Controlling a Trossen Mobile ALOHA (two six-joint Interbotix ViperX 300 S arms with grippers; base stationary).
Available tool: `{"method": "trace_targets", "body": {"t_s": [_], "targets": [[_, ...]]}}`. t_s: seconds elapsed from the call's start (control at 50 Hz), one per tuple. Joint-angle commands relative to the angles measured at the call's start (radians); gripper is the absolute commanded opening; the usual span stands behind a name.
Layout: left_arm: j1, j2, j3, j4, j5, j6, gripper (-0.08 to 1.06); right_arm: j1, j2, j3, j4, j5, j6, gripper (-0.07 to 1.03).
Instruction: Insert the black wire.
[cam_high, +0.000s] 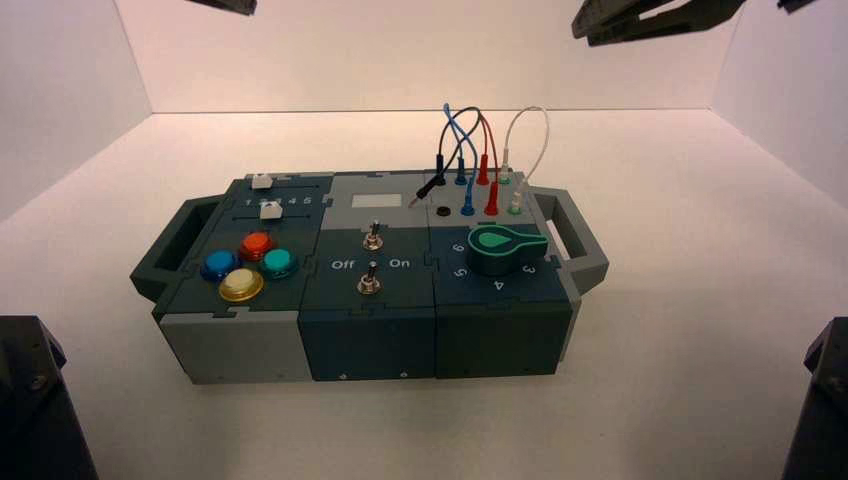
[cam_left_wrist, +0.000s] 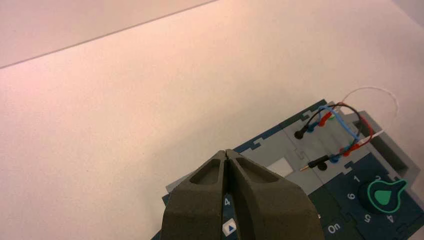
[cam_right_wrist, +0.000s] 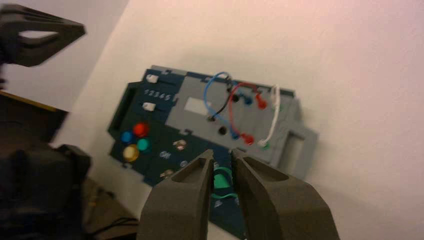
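The black wire (cam_high: 428, 187) has one plug standing in the box's back row of sockets. Its other plug (cam_left_wrist: 319, 161) lies loose on the grey panel, silver pin pointing toward the small white window. The empty black socket (cam_high: 443, 212) sits just beside that plug, also seen as the black socket (cam_right_wrist: 222, 131). My right gripper (cam_right_wrist: 222, 156) hangs high above the box (cam_high: 370, 330), open with nothing between its fingers. It shows at the top right as the right gripper (cam_high: 585, 32). My left gripper (cam_left_wrist: 227, 152) is shut and empty, raised over the box's slider end.
Blue (cam_high: 466, 190), red (cam_high: 490, 185) and white (cam_high: 527, 125) wires are plugged in next to the black one. A green knob (cam_high: 505, 248), two toggle switches (cam_high: 371, 260), several coloured buttons (cam_high: 245, 265) and two sliders (cam_high: 268, 195) fill the top. White walls enclose the table.
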Motion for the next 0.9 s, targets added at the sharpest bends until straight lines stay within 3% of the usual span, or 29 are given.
{"method": "trace_targets", "body": {"t_s": [0.02,0.1,0.22,0.36,0.52,0.68,0.76,0.9], "targets": [[-0.003,0.035,-0.006,0.002,-0.035,0.002,-0.03,0.005,-0.011,-0.002,0.103,-0.003,-0.003,0.27],[-0.002,0.063,-0.008,0.002,-0.049,0.002,-0.03,0.005,-0.026,0.014,0.156,-0.023,-0.011,0.30],[-0.003,0.092,-0.017,0.000,-0.051,0.002,-0.03,0.005,-0.037,0.034,0.190,-0.041,-0.009,0.30],[-0.003,0.106,-0.023,0.000,-0.051,0.003,-0.03,0.006,-0.012,0.048,0.192,-0.041,-0.009,0.30],[-0.003,0.101,-0.020,0.000,-0.055,0.003,-0.03,0.023,0.104,0.025,0.192,-0.038,-0.021,0.30],[-0.003,0.101,-0.015,0.000,-0.058,0.003,-0.03,0.080,0.227,-0.021,0.192,-0.058,-0.034,0.30],[-0.003,0.100,-0.015,0.000,-0.060,0.003,-0.03,0.132,0.273,-0.048,0.195,-0.081,-0.029,0.30],[-0.003,0.100,-0.014,0.000,-0.060,0.003,-0.03,0.164,0.330,-0.075,0.210,-0.106,-0.028,0.31]]}}
